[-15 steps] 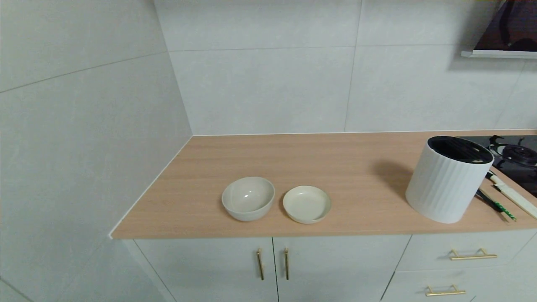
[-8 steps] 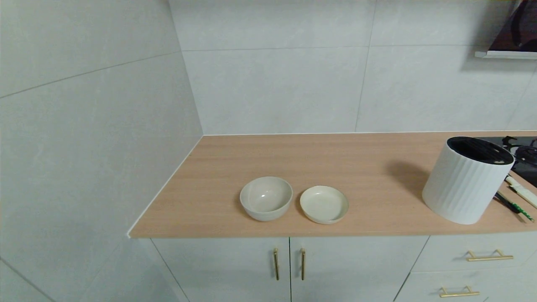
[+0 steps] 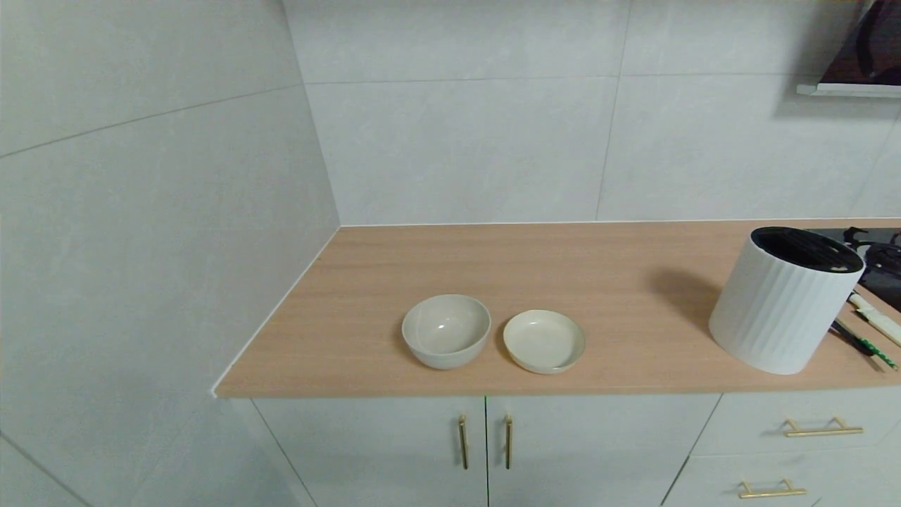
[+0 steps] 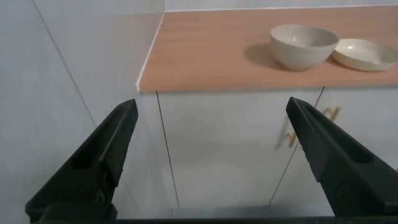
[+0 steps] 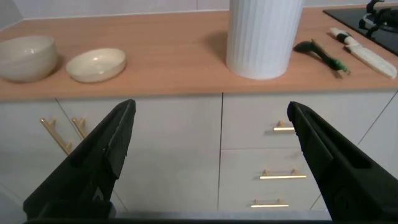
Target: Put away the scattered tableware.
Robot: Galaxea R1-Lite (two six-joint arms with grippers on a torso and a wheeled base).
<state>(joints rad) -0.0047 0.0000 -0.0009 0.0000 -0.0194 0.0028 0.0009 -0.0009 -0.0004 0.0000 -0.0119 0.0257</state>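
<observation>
Nearest, the left gripper and the right gripper hang low before the cabinet doors, each with jaws spread wide and holding nothing. On the countertop, near its front edge, the bowl sits just beside the shallow dish. Well to the right stands a white ribbed holder. To its right lie a dark green-patterned utensil and a pale-handled utensil, with the stove farther back.

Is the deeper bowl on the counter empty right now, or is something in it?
Empty. The bowl stands upright on the counter, and its inside shows bare down to the bottom, with nothing but a glint of light.
</observation>
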